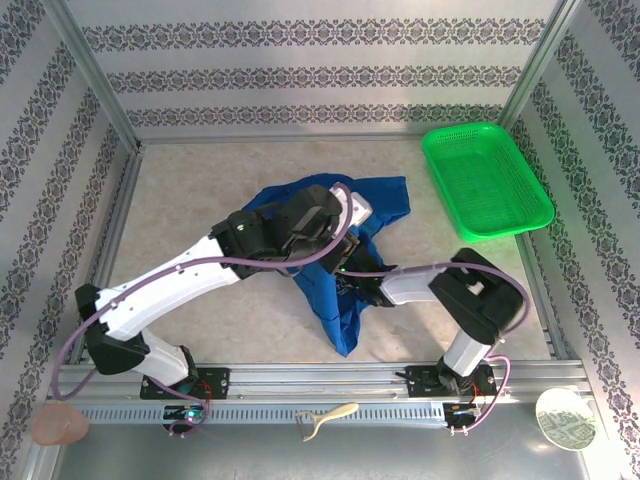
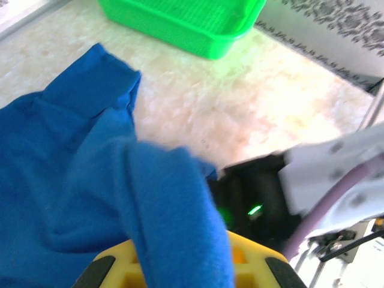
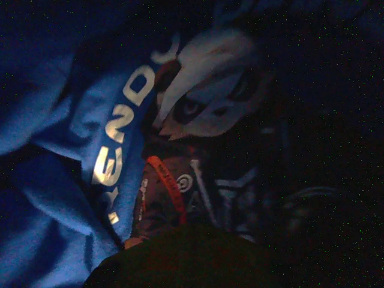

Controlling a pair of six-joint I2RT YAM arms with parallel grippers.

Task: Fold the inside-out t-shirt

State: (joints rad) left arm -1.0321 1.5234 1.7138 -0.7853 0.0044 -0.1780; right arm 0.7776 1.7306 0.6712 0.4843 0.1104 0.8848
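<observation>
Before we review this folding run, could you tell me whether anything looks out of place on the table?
The t-shirt lies bunched in a twisted heap rather than spread flat, with a fold draped over the left hand. The right wrist view is dark, pressed close against the shirt's printed graphic.

A: What lies on the table [image 1: 200, 190]?
B: The table is pale and marbled. A blue t-shirt [image 1: 343, 318] lies crumpled near its middle, and one part runs toward the near edge.
A: Is there something else?
B: Yes, a green mesh basket [image 1: 487, 182] stands in the far right corner, apart from the t-shirt.
</observation>
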